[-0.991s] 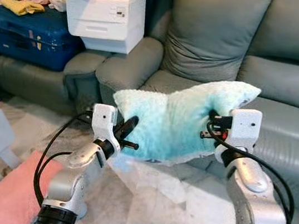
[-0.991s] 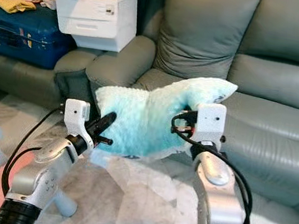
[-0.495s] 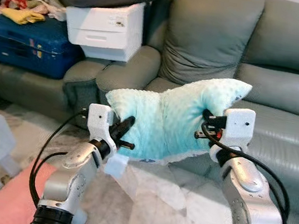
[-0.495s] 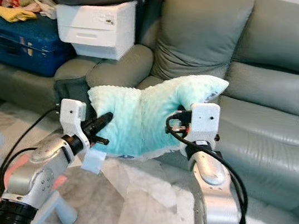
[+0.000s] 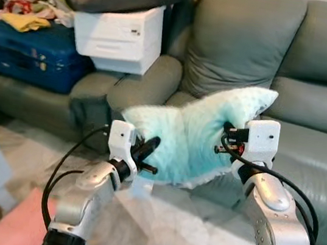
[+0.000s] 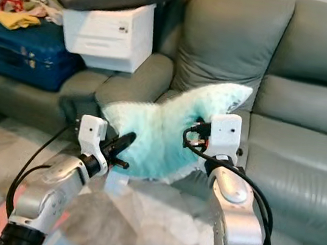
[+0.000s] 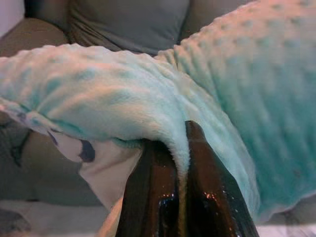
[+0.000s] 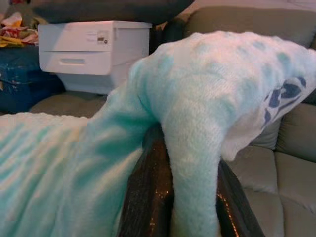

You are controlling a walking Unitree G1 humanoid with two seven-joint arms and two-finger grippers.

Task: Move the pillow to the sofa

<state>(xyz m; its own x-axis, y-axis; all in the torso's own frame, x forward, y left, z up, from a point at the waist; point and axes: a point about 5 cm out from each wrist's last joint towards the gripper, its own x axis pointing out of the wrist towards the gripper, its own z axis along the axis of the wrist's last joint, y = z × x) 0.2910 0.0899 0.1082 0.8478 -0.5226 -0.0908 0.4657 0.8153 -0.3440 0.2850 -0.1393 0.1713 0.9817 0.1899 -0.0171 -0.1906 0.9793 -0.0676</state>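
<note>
- While it hangs in the air before the grey-green leather sofa (image 5: 311,120), the fluffy mint-green dotted pillow (image 5: 192,139) stretches between both grippers.
- The left gripper (image 7: 180,163) has its fingers pinched tight on the pillow's lower left edge.
- The right gripper (image 8: 190,163) clamps a fold at the raised right corner.

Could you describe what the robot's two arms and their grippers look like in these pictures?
Both arms are smooth silver metal ending in black ribbed cuffs. Each carries a white boxy wrist housing, with black cables looping from it back along the forearm. The left gripper and right gripper each have two long, glossy black fingers.
</note>
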